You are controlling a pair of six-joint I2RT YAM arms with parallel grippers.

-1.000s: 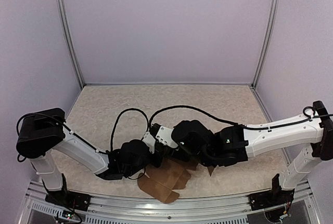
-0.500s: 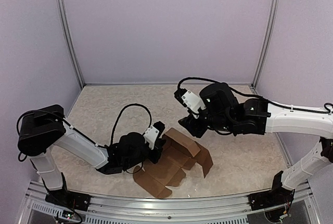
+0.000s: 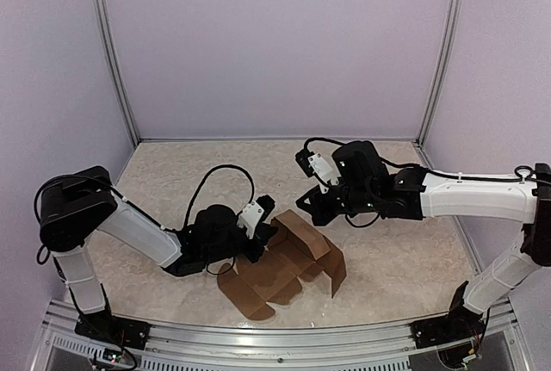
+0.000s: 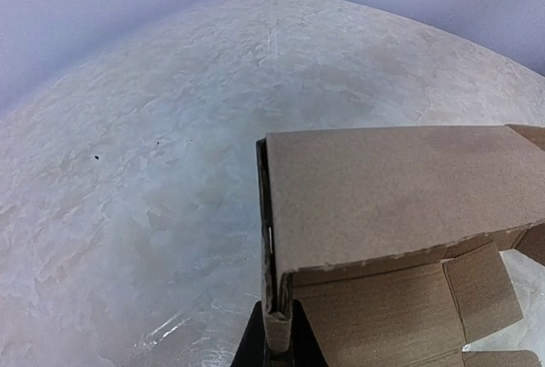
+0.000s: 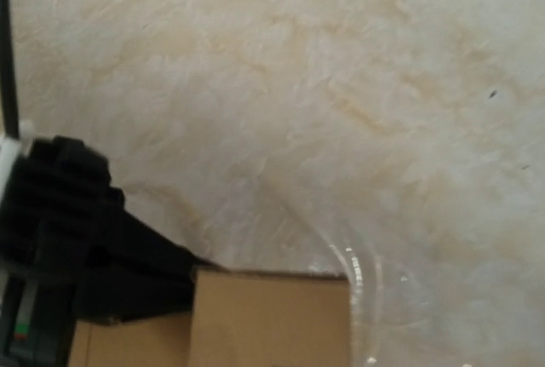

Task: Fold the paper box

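Paper box sits on the worktop near the front edge, between the two arms. It is partly folded: brown card, flaps spread flat toward the front, one panel raised on the far side. Left hand is low at the box's left side, pinching the upright edge of the card. The left wrist view shows the fingers clamped on a doubled card edge at bottom centre. Right hand is pressed together, poised just beyond the raised panel; I cannot tell whether it touches the card. The right wrist view shows the panel top below, with the left arm's black body beside it.
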